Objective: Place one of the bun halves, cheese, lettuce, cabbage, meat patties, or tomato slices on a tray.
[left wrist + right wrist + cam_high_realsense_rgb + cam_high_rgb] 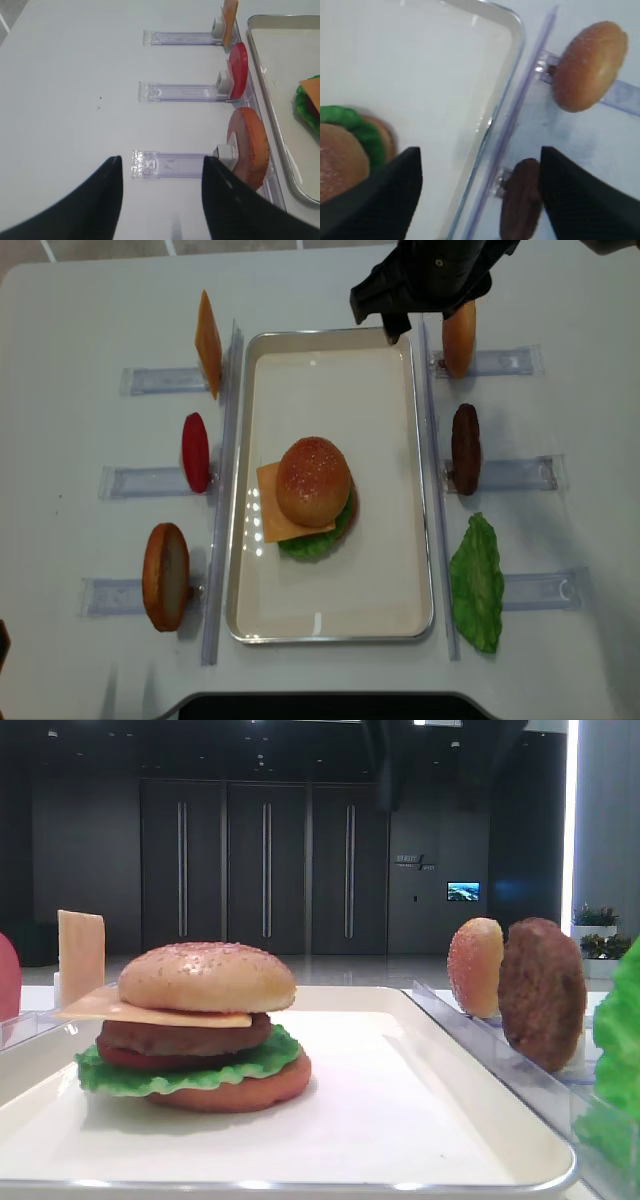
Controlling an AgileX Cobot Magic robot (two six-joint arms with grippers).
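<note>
1. One white tray point(330, 620) at the middle of the table, holding a stacked burger: speckled domed top bun point(313, 481) uppermost, over a cheese slice point(268, 512), a dark meat patty point(185, 1035), a thin red layer, ruffled lettuce point(180, 1072) and a flat bottom bun point(240, 1092).
2. Three clear racks left of the tray: a cheese square point(207, 342) on edge at the far one, a tomato slice point(195, 451) on edge at the middle one, a smooth orange-brown bun half point(165, 576) at the near one.
3. Three clear racks right of the tray: a spare speckled bun point(459, 338) at the far one, a spare patty point(465, 448) on edge at the middle one, a spare lettuce leaf point(477, 582) at the near one.
4. Right gripper point(480, 192): jaws spread wide, nothing between them, above the tray's far right rim, apart from the burger.
5. Left gripper point(161, 192): jaws apart, empty, over bare table near the nearest left rack.
</note>
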